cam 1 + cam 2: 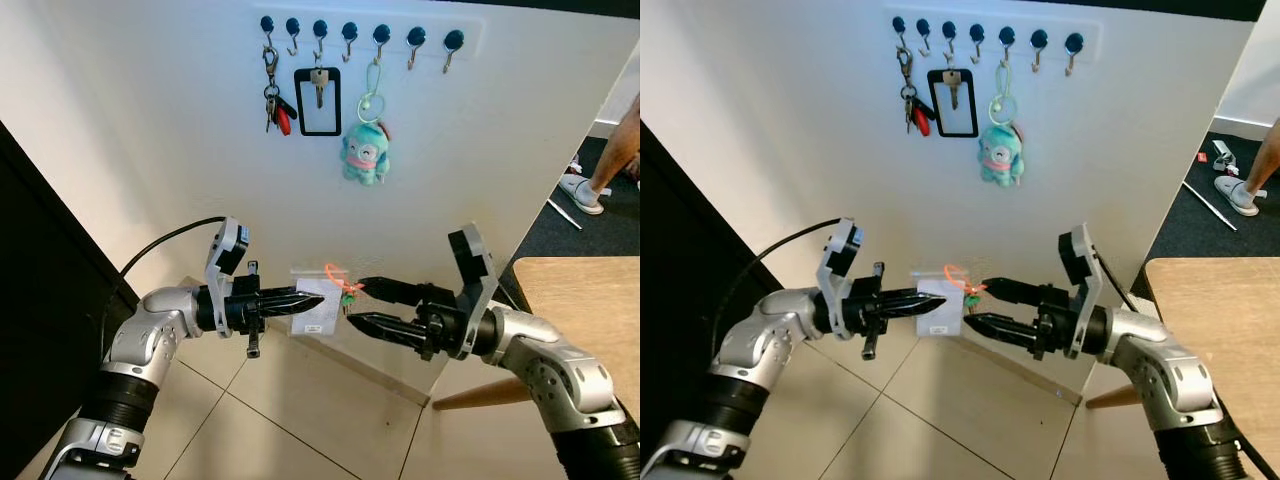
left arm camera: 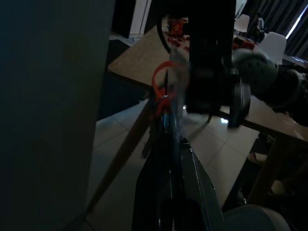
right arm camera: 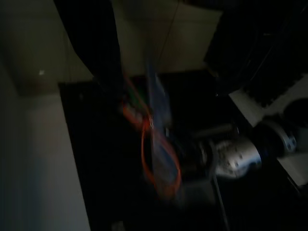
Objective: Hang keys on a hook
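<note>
While left gripper jaws clamp the tagged keys below the hook rack, right gripper jaws gape to take the orange loop.

The two head eyes are looking forward and slightly down from above the arms, both taking in the white wall and its hook rack. Each wrist camera is peering closely along its own fingers, facing the opposite arm.
</note>
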Tool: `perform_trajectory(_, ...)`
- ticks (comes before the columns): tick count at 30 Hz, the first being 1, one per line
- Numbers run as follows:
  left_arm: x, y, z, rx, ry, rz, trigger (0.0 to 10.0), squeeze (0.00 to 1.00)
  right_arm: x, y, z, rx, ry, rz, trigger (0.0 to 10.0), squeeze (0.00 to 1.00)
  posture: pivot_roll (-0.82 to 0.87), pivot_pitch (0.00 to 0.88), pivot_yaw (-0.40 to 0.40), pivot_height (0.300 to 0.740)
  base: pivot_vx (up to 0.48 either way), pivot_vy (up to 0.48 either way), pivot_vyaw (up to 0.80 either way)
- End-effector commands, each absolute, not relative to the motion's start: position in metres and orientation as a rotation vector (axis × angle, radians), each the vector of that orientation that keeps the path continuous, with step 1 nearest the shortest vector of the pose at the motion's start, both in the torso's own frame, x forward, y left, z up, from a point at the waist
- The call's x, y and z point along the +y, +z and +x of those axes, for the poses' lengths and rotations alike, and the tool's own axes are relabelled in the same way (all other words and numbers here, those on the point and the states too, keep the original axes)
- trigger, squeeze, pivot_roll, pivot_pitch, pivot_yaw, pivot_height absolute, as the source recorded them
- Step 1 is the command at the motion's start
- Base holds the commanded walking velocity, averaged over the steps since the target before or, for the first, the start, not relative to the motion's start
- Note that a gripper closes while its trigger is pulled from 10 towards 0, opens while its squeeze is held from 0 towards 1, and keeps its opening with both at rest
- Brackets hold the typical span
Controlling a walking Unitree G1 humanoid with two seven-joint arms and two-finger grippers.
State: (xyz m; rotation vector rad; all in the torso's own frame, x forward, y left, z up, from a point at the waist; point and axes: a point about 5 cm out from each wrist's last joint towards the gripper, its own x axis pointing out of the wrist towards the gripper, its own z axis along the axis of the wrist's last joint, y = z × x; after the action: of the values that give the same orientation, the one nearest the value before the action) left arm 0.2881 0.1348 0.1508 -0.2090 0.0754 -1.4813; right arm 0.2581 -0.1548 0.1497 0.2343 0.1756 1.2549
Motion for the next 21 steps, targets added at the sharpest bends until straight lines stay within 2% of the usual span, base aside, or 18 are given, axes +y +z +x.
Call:
perform_trajectory(1, 0.137, 0.156, 0.289, 0.05, -1.472, -0.208, 0.0, 0.0, -0.154, 0.145, 0.257, 0.193, 1.252, 0.229, 10.0, 0.0, -0.15, 0.041, 0.091, 0.74, 0.0, 0.0, 0.0)
perform_trajectory(10, 0.135, 0.161, 0.29, 0.013, -1.459, -0.226, 0.0, 0.0, -0.148, 0.13, 0.251, 0.239, 1.251, 0.268, 10.0, 0.0, -0.15, 0.049, 0.094, 0.74, 0.0, 0.0, 0.0)
perform_trajectory(21, 0.13, 0.16, 0.288, 0.003, -1.467, -0.246, 0.0, 0.0, -0.14, 0.146, 0.258, 0.102, 1.222, 0.366, 10.0, 0.0, -0.16, 0.05, 0.093, 0.74, 0.0, 0.0, 0.0)
